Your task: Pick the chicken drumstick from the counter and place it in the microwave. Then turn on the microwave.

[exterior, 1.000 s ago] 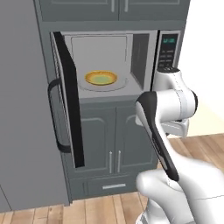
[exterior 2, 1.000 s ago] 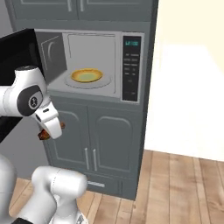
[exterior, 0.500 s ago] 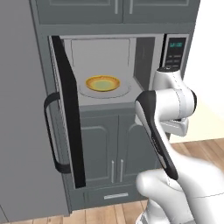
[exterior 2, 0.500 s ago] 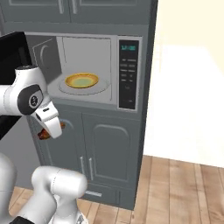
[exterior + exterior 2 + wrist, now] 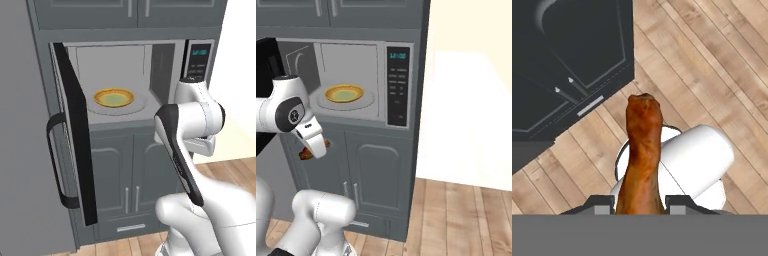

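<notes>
Landmark: microwave [image 5: 150,80], built into grey cabinet column; everything below placed rel. to it.
Microwave door [image 5: 75,135]: swung wide open to the left, black window, dark curved handle [image 5: 55,165] on its outer edge.
Keypad [image 5: 397,85]: black strip on microwave's right side, teal display at top.
Inside microwave: yellow plate [image 5: 114,97] sits on the round turntable [image 5: 363,104], about centre of the cavity.
Chicken drumstick [image 5: 641,155]: brown-reddish, held in the gripper, below the microwave's floor level and out in front of the lower cabinet doors [image 5: 376,175]; in right base view it shows as a small brown lump [image 5: 306,153] just behind the white hand, left of and under the cavity.
Gripper [image 5: 640,202]: clamped on the drumstick's thick end, one finger tip each side; the meat lies across the hand cam's line of sight, narrow end up the picture.
Hand cam backdrop: wood plank floor [image 5: 712,60], dark cabinet front w/ drawer pull at upper left, below the microwave.
Arm [image 5: 190,125]: white w/ dark joints, elbow up in front of microwave's right edge in left base view, partly covering the keypad's lower part.
Upper cabinets [image 5: 135,12]: grey doors directly above microwave.
Floor: wood, to the right of and below the microwave column.
</notes>
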